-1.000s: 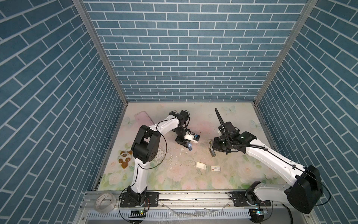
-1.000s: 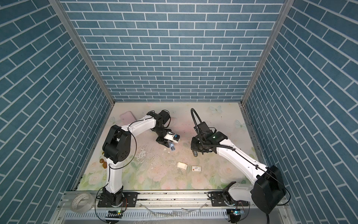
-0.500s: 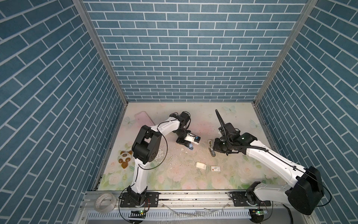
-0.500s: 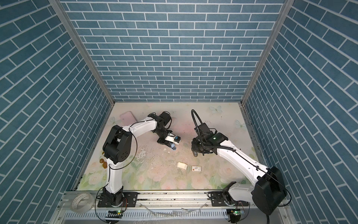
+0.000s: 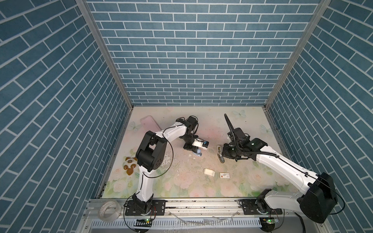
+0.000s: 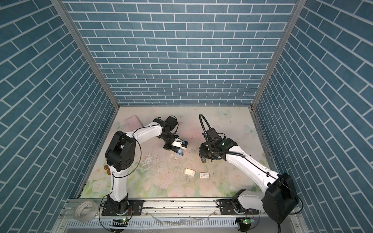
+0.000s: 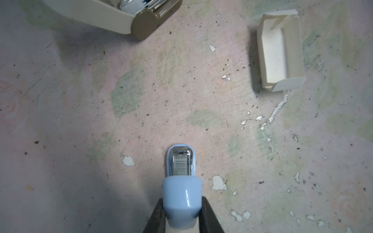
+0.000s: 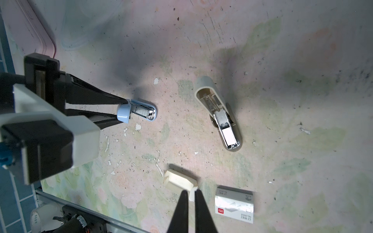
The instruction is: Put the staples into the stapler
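Left wrist view: my left claw (image 7: 181,200) has just pinched the blue stapler (image 7: 181,189). Staples (image 7: 181,166) already sit in its open channel, cardboard tray (image 7: 276,58) empty, so closing it looks next.

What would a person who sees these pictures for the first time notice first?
The left gripper clamps a small blue stapler near the middle of the table, staples showing inside. To its right lies a beige stapler, opened, and nearer the front an empty white cardboard tray.

Top views are bright and even; wrist views show soft shadows on the pale floral bench (image 8: 302,96) (near parts blur).
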